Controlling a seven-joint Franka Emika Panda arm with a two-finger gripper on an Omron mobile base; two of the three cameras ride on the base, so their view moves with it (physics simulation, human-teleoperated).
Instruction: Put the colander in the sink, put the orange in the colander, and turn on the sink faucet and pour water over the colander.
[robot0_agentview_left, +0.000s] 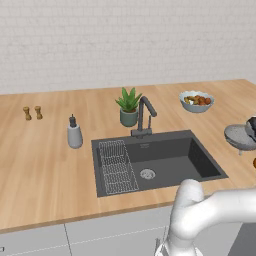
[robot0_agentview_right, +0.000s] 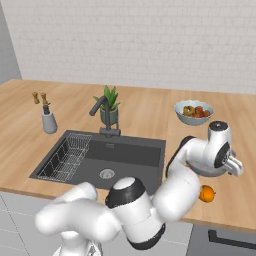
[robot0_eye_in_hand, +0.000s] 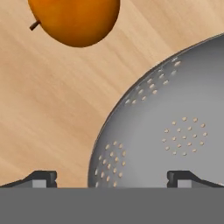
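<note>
You see a glossy white arm (robot0_agentview_right: 185, 190) of rounded segments, black bands at its joints; two small dark fingertips (robot0_eye_in_hand: 41, 178).

On my feed the wooden bench (robot0_agentview_left: 45, 160) carries a potted plant (robot0_agentview_left: 128, 106) at the far middle. A grey soap bottle (robot0_agentview_left: 74, 133) stands to its left, two small brown shakers (robot0_agentview_left: 32, 113) sit farther left, and a pale fruit bowl (robot0_agentview_left: 196, 101) lies far right. A white brick wall (robot0_agentview_left: 125, 40) runs behind.

A matt grey metal colander (robot0_eye_in_hand: 175, 131), a smooth glossy orange (robot0_eye_in_hand: 74, 19) and a pale wood-grained counter (robot0_eye_in_hand: 52, 109) are seen.
</note>
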